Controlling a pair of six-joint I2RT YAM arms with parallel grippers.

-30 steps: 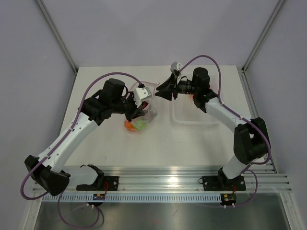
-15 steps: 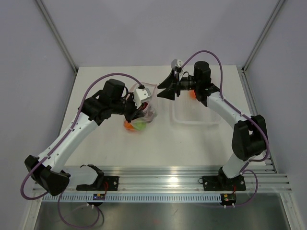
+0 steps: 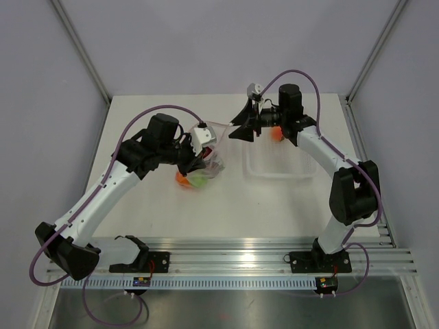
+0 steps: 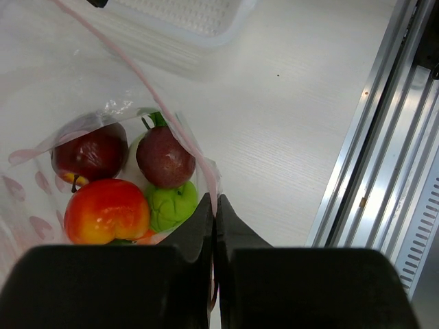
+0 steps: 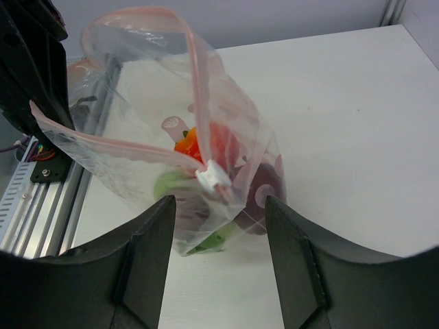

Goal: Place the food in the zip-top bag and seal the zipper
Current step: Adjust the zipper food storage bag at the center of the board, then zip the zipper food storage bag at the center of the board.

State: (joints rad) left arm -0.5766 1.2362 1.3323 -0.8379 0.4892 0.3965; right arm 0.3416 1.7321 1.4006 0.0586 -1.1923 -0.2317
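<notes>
The zip-top bag (image 3: 204, 166) hangs from my left gripper (image 3: 199, 161), its bottom resting on the table. In the left wrist view the left gripper (image 4: 214, 203) is shut on the pinkish-red zipper (image 4: 147, 88) at one corner of the bag. The food inside is a dark red fruit (image 4: 88, 152), a purple one (image 4: 164, 157), a green one (image 4: 171, 205) and a red-orange one (image 4: 106, 210). My right gripper (image 3: 241, 129) is open just right of the bag. In the right wrist view the right gripper (image 5: 219, 203) faces the bag (image 5: 137, 175), whose mouth gapes open, with the white slider (image 5: 214, 177) between the open fingers.
The rigid clear tray (image 3: 281, 166) lies right of the bag under my right arm; its corner also shows in the left wrist view (image 4: 199, 20). An orange piece (image 3: 278, 135) shows at the tray's far edge, partly hidden by the arm. The aluminium rail (image 4: 384, 157) runs along the near edge.
My right gripper has shifted slightly right and turned a little. My left gripper still holds the bag in the same place.
</notes>
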